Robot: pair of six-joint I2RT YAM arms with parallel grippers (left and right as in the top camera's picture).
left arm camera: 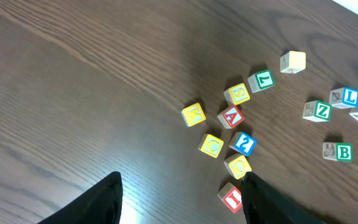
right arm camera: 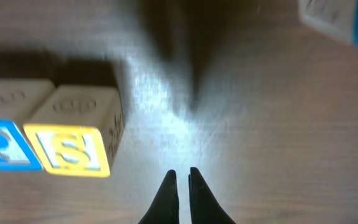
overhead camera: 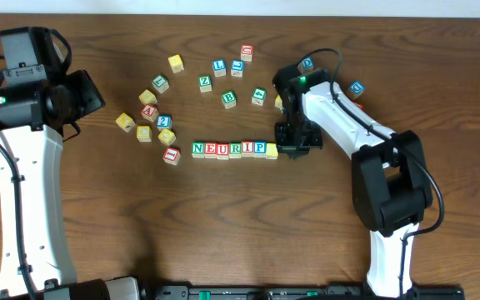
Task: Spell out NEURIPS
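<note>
Since the seven cubes lie side by side in one straight row [overhead camera: 234, 149] near the middle of the table [overhead camera: 98, 225], reading N, E, U, R, I, P, S from left to right in the overhead view, we judge the word spelled and the task at or near its end. The yellow-framed S [right arm camera: 73, 148] closes the row at its right end and touches the blue P [right arm camera: 2, 146]. We see no gap between them, so no further nudge looks needed. Our right gripper [right arm camera: 183, 177] hangs just beside the S, on its free side, fingers pressed together with nothing between them. Closed like that it could only push, and a careless sweep toward the row could knock the S out of line. Our left gripper [left arm camera: 180, 186] hovers well apart from the row, over bare wood on the left, fingers partway apart and empty, out of the way. The spare cubes [overhead camera: 152, 117], among them Z [overhead camera: 205, 82] and B [overhead camera: 229, 98], lie scattered above and left of the row. One sits near the N end, askew and seemingly not touching it.
</note>
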